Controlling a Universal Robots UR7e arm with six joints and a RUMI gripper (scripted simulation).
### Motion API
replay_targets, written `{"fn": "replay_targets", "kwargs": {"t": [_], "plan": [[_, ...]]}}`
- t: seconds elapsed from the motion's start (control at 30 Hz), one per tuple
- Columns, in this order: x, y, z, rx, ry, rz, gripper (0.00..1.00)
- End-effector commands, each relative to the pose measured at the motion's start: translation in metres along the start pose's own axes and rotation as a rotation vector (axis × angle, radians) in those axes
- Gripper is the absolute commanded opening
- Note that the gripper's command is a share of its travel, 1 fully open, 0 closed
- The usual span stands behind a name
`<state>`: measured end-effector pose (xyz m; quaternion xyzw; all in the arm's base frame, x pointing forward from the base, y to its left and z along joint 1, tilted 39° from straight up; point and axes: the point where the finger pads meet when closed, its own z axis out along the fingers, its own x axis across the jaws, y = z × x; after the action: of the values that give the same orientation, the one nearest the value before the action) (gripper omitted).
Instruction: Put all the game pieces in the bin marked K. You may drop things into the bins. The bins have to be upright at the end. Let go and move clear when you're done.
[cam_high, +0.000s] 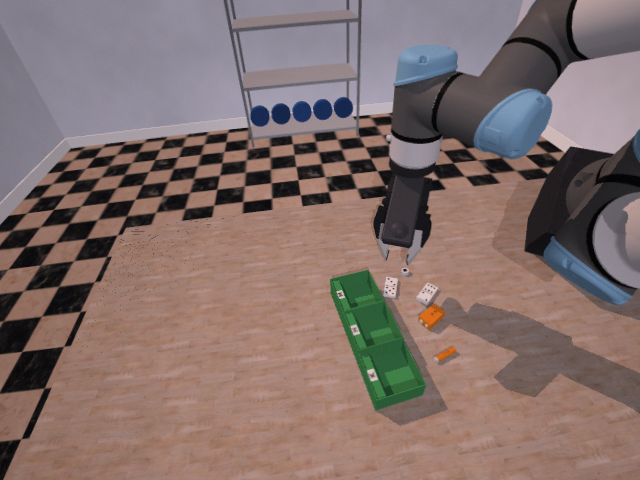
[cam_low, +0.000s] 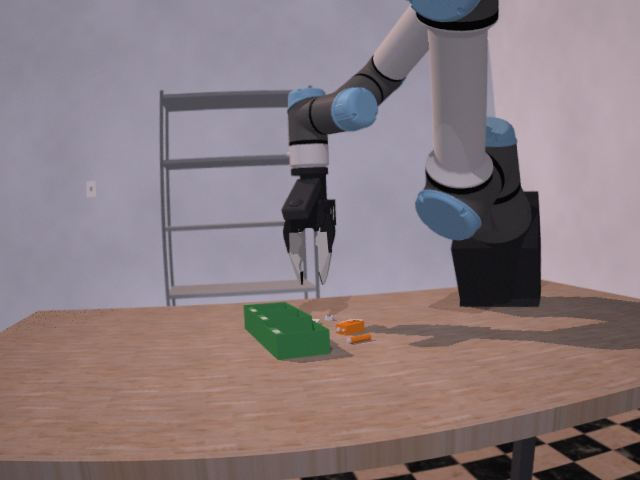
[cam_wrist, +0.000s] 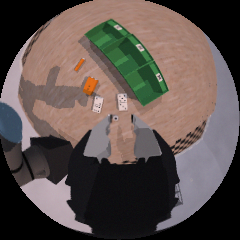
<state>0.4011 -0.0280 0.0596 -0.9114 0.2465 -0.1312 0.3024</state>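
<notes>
My gripper hangs above the table, partly open and empty; it also shows in the exterior view and in the wrist view. Just below it lies a small white die, which also shows in the wrist view. Two white dominoes lie flat: one beside the far bin, one further right. They also show in the wrist view. A green row of three bins stands upright, each with a white label I cannot read.
An orange block and an orange cylinder lie right of the bins. A metal shelf with several blue discs stands behind the table. The robot base is at the right.
</notes>
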Motion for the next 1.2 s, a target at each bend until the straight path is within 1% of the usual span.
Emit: {"fn": "replay_targets", "kwargs": {"t": [0.0, 0.4, 1.17], "plan": [[0.0114, 0.0091, 0.0102, 0.017, -0.001, -0.086, 0.24], [0.0082, 0.0028, 0.0101, 0.017, -0.001, -0.086, 0.24], [0.005, 0.0002, 0.0101, 0.017, -0.001, -0.086, 0.24]]}}
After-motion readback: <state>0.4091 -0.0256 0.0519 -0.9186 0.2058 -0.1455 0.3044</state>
